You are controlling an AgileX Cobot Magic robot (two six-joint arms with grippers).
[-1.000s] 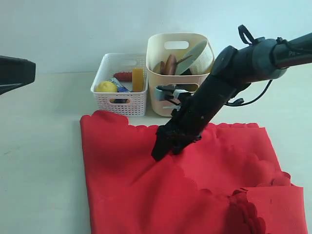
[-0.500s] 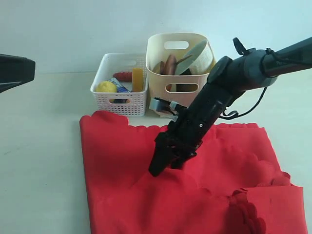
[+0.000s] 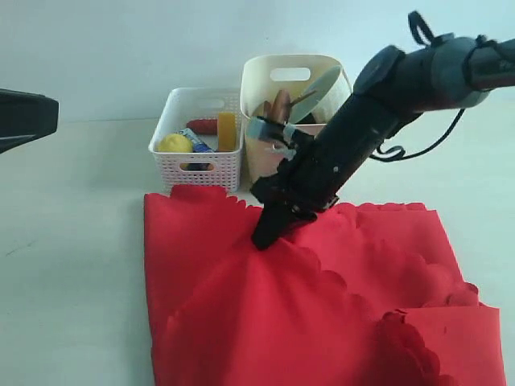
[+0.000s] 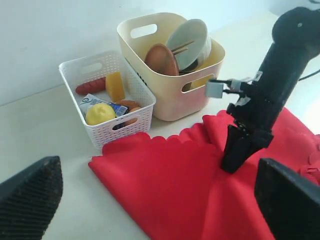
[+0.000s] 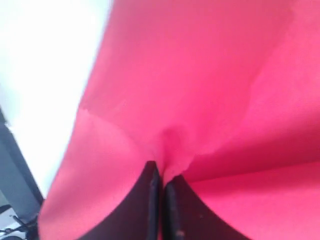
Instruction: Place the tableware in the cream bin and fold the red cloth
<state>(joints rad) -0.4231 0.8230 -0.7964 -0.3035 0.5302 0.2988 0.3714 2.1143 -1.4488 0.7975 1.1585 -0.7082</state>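
The red cloth (image 3: 282,322) (image 4: 170,185) (image 5: 200,75) lies spread on the table in front of the bins, with a folded-over patch at its near right corner. My right gripper (image 3: 264,237) (image 4: 232,165) (image 5: 161,182) is shut on a pinched ridge of it near the far edge, pulling the fabric up into a tent. The cream bin (image 3: 256,153) (image 4: 170,100) holds a pale bowl (image 3: 322,92) (image 4: 187,42), a brown plate (image 3: 281,104) (image 4: 162,59) and chopsticks (image 3: 304,98). My left gripper (image 4: 160,210) hovers open to the left of the cloth, its fingers (image 4: 30,200) wide apart.
A white perforated basket (image 3: 197,165) (image 4: 125,120) stands left of the cream bin, holding a lemon (image 3: 175,144), a sausage (image 3: 203,125) and cheese (image 3: 228,130). Pale tabletop (image 3: 72,241) stretches to the left of the cloth. A wall rises close behind the bins.
My right gripper has closed on the cloth and lifted back toward the bins. The cloth's left edge has slid right and a raised ridge has formed under the gripper.
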